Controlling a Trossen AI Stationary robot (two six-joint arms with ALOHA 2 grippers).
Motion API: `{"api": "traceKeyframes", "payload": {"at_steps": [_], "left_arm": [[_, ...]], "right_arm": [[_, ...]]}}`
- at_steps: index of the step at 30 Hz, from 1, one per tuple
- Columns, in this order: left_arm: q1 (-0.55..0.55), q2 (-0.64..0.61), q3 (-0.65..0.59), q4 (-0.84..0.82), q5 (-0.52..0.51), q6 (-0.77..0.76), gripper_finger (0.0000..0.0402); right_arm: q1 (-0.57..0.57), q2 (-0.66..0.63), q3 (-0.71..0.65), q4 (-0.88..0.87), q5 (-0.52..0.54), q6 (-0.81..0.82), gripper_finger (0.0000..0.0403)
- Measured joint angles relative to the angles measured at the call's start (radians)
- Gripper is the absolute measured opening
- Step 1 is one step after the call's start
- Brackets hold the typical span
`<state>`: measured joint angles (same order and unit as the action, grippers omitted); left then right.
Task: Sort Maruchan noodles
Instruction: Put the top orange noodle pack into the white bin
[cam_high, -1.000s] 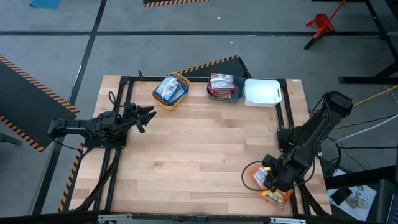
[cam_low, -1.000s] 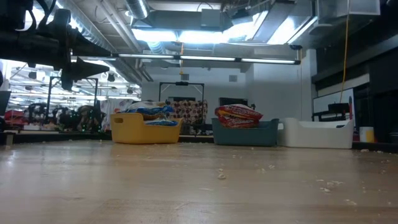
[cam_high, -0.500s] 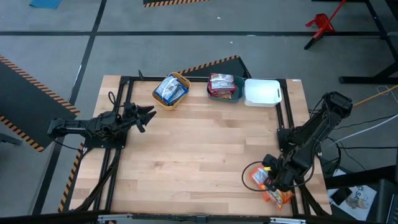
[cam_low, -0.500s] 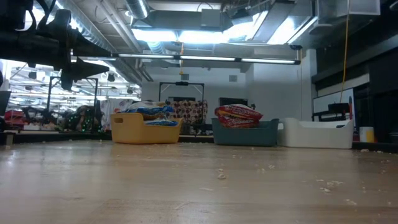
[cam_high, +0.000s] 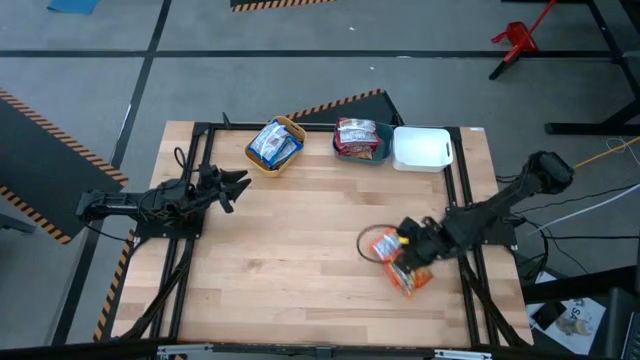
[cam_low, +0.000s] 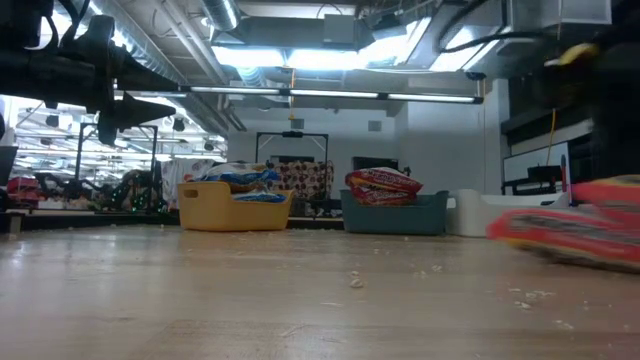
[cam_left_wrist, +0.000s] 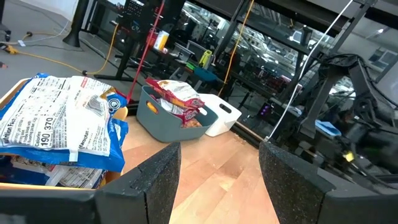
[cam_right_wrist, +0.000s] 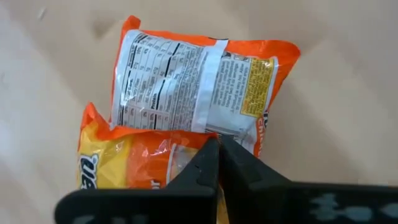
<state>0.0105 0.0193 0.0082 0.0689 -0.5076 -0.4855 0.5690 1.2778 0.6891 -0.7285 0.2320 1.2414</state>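
Note:
Two orange-yellow Maruchan noodle packets overlap at the table's right. One lies label side up (cam_right_wrist: 186, 74), the other shows its orange front (cam_right_wrist: 134, 162). My right gripper (cam_right_wrist: 217, 155) is shut where they overlap, right of the table's middle (cam_high: 404, 254). In the low view a packet (cam_low: 570, 235) shows blurred above the tabletop. My left gripper (cam_left_wrist: 217, 180) hovers open over the table's left side (cam_high: 236, 184), holding nothing. Blue-and-white packets fill the yellow bin (cam_high: 275, 145). Dark red ones sit in the teal bin (cam_high: 362, 140). My right gripper pinches the packets between its two shut fingers at the label-up packet's edge (cam_right_wrist: 214, 132), where it overlaps the orange-front packet's edge (cam_right_wrist: 180, 146). I cannot tell whether one or both are caught. The packets spread out beyond the fingertips, and the low view shows them off the wood.
A white bin (cam_high: 422, 148) stands at the far right beside the teal bin. All three bins line the table's far edge. Bare wood (cam_high: 300, 250) spreads across the table's middle and near side. Black frame rails run along both sides.
My right gripper has swung from the table's near right corner toward the left and far edges, carrying both orange-yellow packets with it. They have left the corner and come into the low view above the tabletop.

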Motion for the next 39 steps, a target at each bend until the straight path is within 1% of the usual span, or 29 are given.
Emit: {"api": "traceKeyframes", "payload": {"at_steps": [6,11,16,24,26,29,31,33,36,39], "left_arm": [[0.0,0.0,0.0,0.0,-0.001,0.0,0.0212],[0.0,0.0,0.0,0.0,-0.003,-0.001,0.0212],[0.0,0.0,0.0,0.0,-0.006,-0.001,0.0212],[0.0,0.0,0.0,0.0,-0.006,-0.002,0.0212],[0.0,0.0,0.0,0.0,-0.006,-0.003,0.0212],[0.0,0.0,0.0,0.0,-0.006,-0.003,0.0212],[0.0,0.0,0.0,0.0,-0.006,-0.006,0.0212],[0.0,0.0,0.0,0.001,-0.005,-0.006,0.0212],[0.0,0.0,0.0,0.0,-0.005,-0.006,0.0212],[0.0,0.0,0.0,0.0,-0.003,-0.005,0.0212]], "right_arm": [[-0.21,-0.006,0.027,0.002,0.021,-0.217,0.0],[-0.342,-0.031,0.101,-0.011,0.039,-0.424,0.0],[-0.458,-0.065,0.17,-0.072,0.042,-0.574,0.0],[-0.582,-0.122,0.265,-0.131,0.109,-0.72,0.0],[-0.608,-0.134,0.284,-0.145,0.097,-0.762,0.0],[-0.636,-0.145,0.288,-0.185,0.025,-0.798,0.0004],[-0.643,-0.146,0.269,-0.196,-0.045,-0.799,0.0016],[-0.641,-0.145,0.228,-0.2,-0.117,-0.784,0.004],[-0.625,-0.144,0.133,-0.178,-0.222,-0.724,0.0097],[-0.586,-0.143,0.021,-0.116,-0.28,-0.67,0.0169]]}}
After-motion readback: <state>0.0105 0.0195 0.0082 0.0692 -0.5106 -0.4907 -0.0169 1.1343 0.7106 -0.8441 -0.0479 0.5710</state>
